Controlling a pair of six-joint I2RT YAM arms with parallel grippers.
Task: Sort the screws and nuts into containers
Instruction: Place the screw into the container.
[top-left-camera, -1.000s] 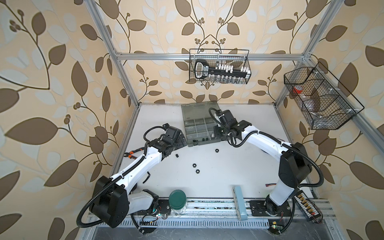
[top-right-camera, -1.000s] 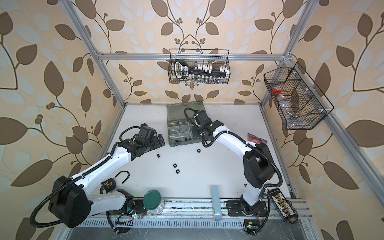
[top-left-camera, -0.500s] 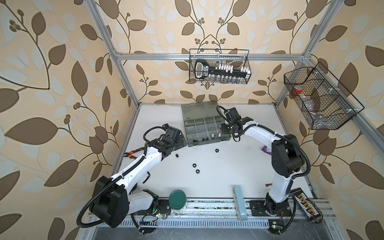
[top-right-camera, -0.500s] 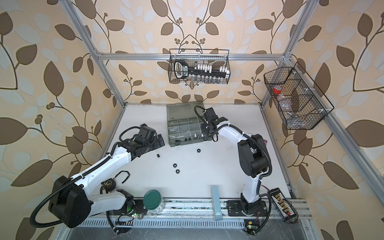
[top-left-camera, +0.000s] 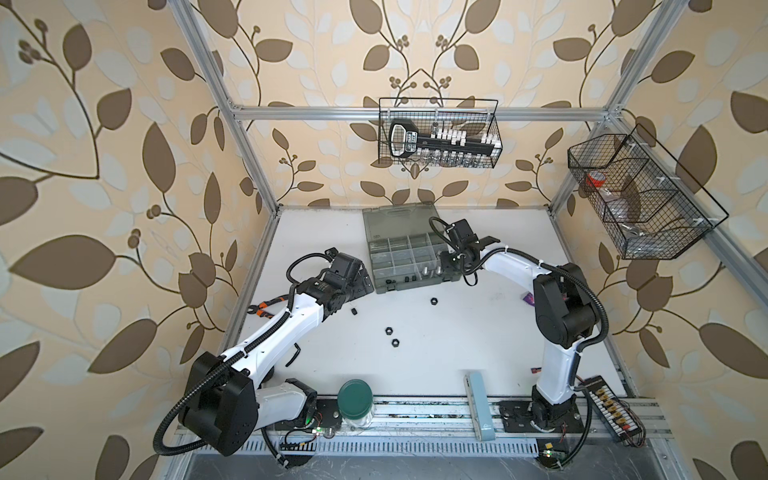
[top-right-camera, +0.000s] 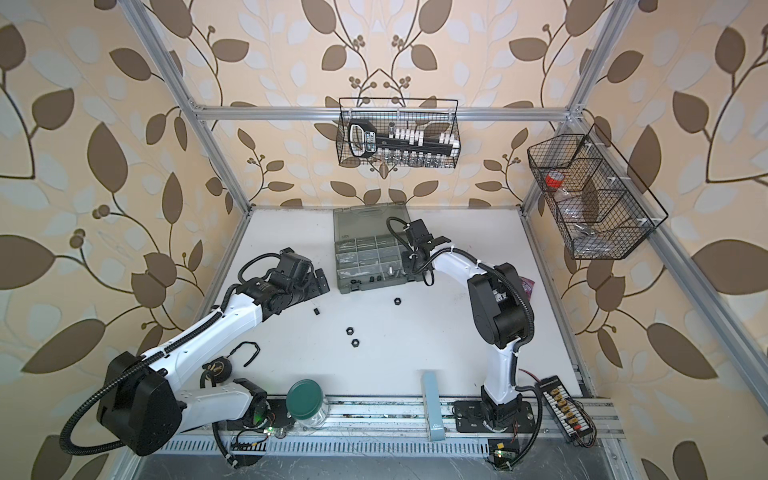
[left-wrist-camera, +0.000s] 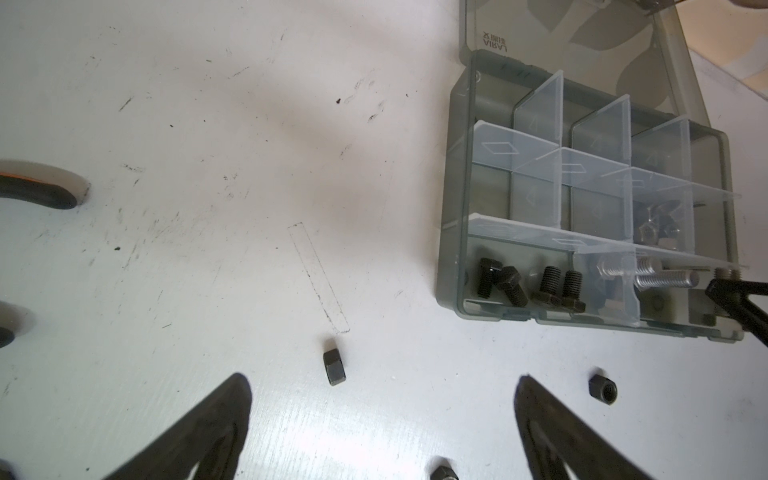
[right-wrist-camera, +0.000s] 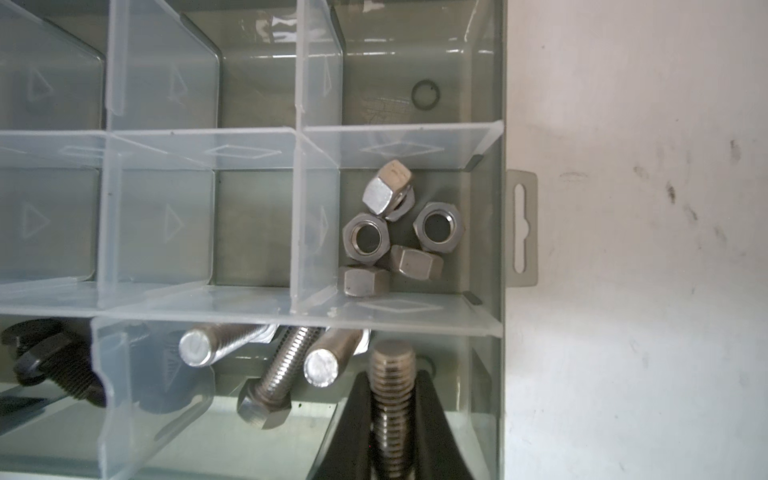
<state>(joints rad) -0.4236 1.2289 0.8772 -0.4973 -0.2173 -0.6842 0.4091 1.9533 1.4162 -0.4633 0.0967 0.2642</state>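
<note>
White tabletop (top-left-camera: 457, 353), scuffed and hemmed in by leaf-patterned walls, carries everything. On the left, the left pincer (left-wrist-camera: 382, 380) hovers low with its fingers spread wide and nothing between them, most likely poised to drop onto one of the black nuts (left-wrist-camera: 334, 368) lying just ahead of it. In both top views four such nuts sit scattered on the bare table between the two arms, near the case's front edge but apart from it, so that part of the sorting is not yet done. Further right stands the grey case (left-wrist-camera: 451, 249), its lid folded back flat and its clear dividers forming three rows of compartments, most of which look empty. The near row's left compartment holds four black screws (left-wrist-camera: 528, 286), apparently kept apart from the shiny ones by colour. The compartment to its right holds three silver screws (right-wrist-camera: 274, 374) lying crossed over one another. Behind that, at the right end of the middle row, a small heap of silver nuts (right-wrist-camera: 386, 232) rests, and the far right corner holds only a thin dark ring (right-wrist-camera: 424, 95). At the right, the right pincer (right-wrist-camera: 392, 386) is pinching a fourth silver screw (right-wrist-camera: 390, 361) by its shank, threaded end outward. It hangs just over the silver screws' compartment, seemingly ready to be let go among its own kind.
</note>
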